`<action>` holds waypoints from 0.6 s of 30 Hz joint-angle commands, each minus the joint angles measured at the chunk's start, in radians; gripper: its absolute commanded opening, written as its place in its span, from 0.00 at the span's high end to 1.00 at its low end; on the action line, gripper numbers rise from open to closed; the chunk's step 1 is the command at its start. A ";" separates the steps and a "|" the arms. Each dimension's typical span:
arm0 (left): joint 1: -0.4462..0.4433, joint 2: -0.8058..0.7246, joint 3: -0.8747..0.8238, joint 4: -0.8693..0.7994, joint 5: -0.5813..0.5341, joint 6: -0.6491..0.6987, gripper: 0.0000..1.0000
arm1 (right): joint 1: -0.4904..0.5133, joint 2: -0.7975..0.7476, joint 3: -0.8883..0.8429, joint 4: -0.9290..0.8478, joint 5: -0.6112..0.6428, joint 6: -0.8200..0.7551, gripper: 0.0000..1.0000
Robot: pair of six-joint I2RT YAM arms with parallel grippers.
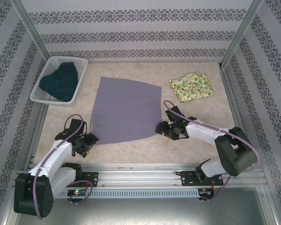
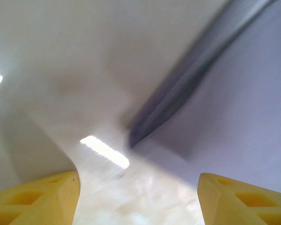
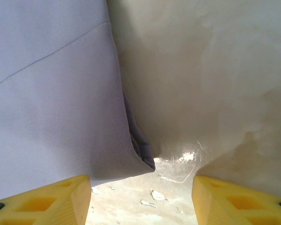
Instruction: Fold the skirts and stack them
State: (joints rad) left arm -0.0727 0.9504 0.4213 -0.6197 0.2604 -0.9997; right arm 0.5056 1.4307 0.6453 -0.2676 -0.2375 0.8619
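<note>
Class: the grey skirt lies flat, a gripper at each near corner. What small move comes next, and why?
Probably ease both grippers forward and close on the near corners of the grey skirt. It lies flat, unfolded; the left gripper and right gripper are open, a corner just ahead of each.

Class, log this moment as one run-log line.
grey skirt flat | left claw open, by near-left corner | right claw open, by near-right corner

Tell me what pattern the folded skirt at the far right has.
The folded skirt is yellow with a green-and-white print, best seen in the top external view.
</note>
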 commanded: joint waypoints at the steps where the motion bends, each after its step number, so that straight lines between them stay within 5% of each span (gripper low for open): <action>1: -0.002 -0.009 0.030 0.182 -0.072 0.017 0.32 | -0.011 -0.025 0.004 0.090 0.003 0.001 0.42; 18: 0.002 0.159 0.026 0.210 -0.018 0.025 0.46 | -0.012 0.061 0.020 0.057 -0.032 -0.007 0.55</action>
State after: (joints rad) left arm -0.0719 1.1004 0.4427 -0.4030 0.2138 -0.9848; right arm 0.4866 1.4742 0.6498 -0.1978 -0.2413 0.8604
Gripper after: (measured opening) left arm 0.553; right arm 0.458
